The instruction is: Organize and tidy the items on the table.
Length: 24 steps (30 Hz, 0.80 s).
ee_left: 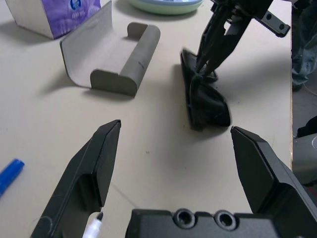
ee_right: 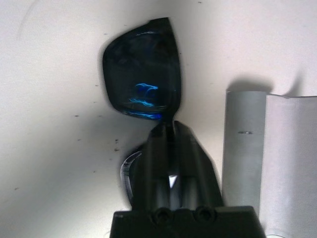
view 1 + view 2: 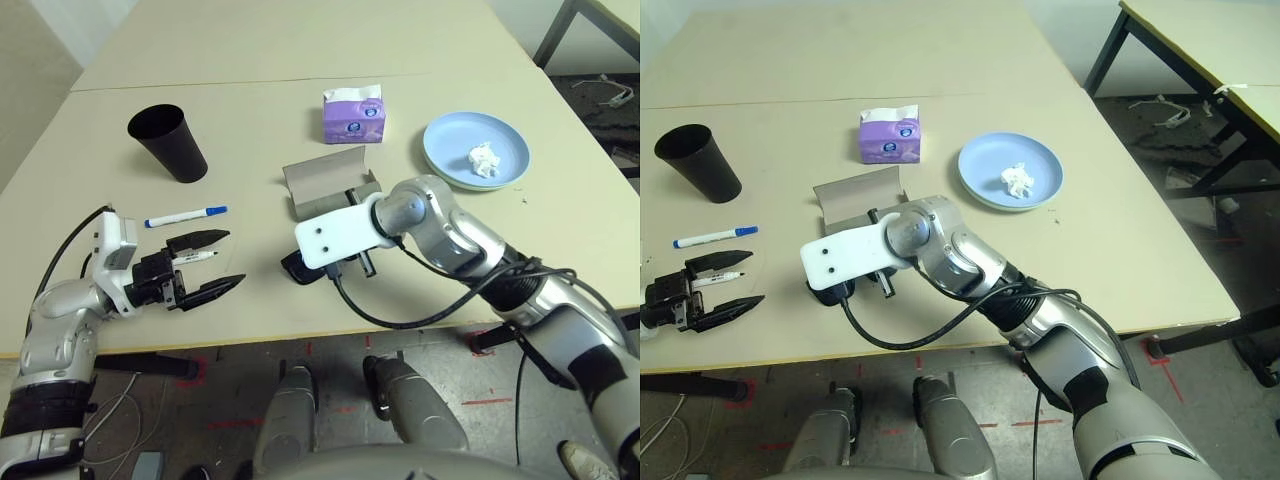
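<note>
Open glasses case [image 3: 325, 183] just behind sunglasses [image 1: 204, 97]; front clear.

Second table [image 3: 1200, 40], grey floor [image 3: 1160, 120]

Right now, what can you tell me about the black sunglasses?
The black sunglasses are glossy, with dark lenses that catch blue glints. They look folded and lie on the pale table, just in front of the open grey glasses case, beside it but not inside. The right end effector comes down from above, its two black fingers pinched together on the frame near the middle. Nothing else touches them.
</note>
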Available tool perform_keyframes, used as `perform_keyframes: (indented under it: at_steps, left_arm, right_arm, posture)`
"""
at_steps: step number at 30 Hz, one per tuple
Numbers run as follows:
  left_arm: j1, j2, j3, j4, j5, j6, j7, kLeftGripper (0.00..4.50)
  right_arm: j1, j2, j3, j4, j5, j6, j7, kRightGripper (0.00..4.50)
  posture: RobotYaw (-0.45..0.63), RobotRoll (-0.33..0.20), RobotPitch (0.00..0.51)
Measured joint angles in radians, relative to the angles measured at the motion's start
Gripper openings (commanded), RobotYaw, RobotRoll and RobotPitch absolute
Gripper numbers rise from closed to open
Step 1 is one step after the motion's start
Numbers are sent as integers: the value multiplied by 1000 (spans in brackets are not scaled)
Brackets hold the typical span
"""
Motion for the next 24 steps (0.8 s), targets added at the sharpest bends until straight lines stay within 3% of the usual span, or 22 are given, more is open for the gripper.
perform_keyframes:
  at_steps: [10,11,14,23,24]
  left_arm:
    - [9,-4,0,-1,0,0,6,4500]
    - [9,-5,0,-1,0,0,6,4500]
    - [9,-6,0,-1,0,0,6,4500]
    - [12,-6,0,3,1,0,4,4500]
    - [14,-6,0,3,1,0,4,4500]
  right_arm:
    - [-1,2,0,-3,7,22,16,26]
    - [-4,3,0,-3,8,25,17,192]
    - [-20,9,-5,-13,13,34,22,954]
    - [-39,13,-27,15,18,-4,2,4291]
    - [-29,10,-27,25,13,-15,-5,4450]
  posture:
    - [-93,0,204]
    - [-92,0,205]
    - [-92,0,205]
    - [-84,0,202]
    - [-84,0,202]
